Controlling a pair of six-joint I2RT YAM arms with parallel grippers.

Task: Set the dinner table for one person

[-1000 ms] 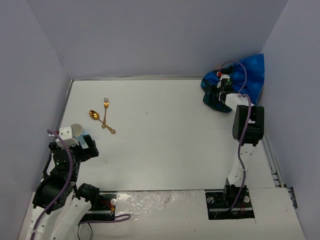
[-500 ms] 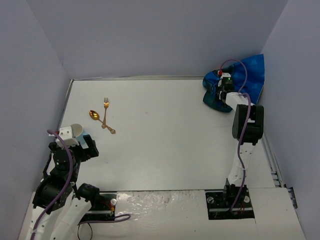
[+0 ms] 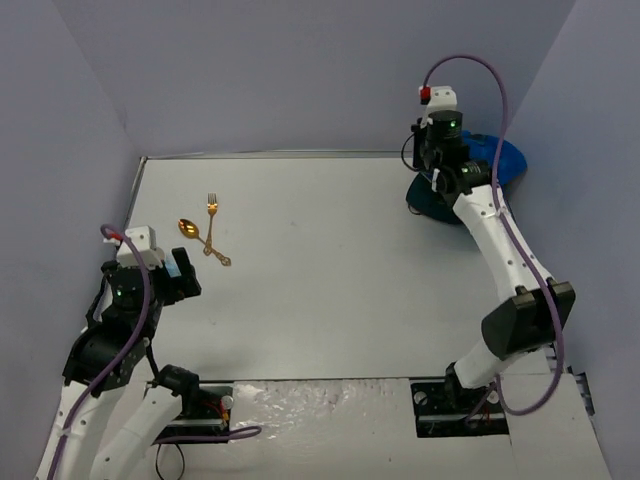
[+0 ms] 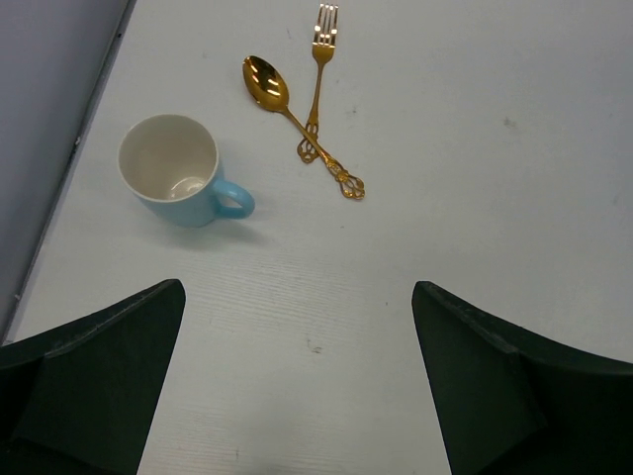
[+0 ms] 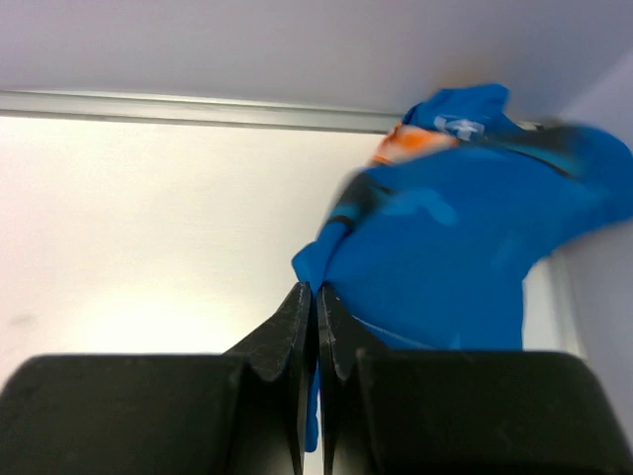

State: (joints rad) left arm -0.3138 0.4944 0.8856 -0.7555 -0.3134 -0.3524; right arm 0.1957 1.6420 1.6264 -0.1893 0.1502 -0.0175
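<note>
A white table (image 3: 330,290) with a thin metal rim fills the floor of a booth with plain lavender walls, and most of the table is bare.

Nearest, at the left, the left gripper (image 4: 297,297) hangs above the table with its fingers wide apart, holding nothing. Just beyond it a light-blue mug (image 4: 178,173) stands upright near the table's left edge, with its handle turned toward the middle. If a finger comes down on the mug's rim instead of straddling the wall or the handle, it could tip the mug or shove it toward that edge.

Farther on, a gold spoon (image 4: 267,79) and a gold fork (image 4: 321,59) lie with their handles crossed and touching. Lifting either one will probably drag or flick the other, and both lie flat on a slick top, so a pinch may skid off.

In the far right corner, the right gripper (image 5: 316,297) is clamped on a thin edge of the blue mat (image 5: 445,247), which hangs in the air near the wall. With so little cloth in the grip, it could slip free under a pull. The mat could also come out folded and land crumpled, which would leave a poor base for the setting.
</note>
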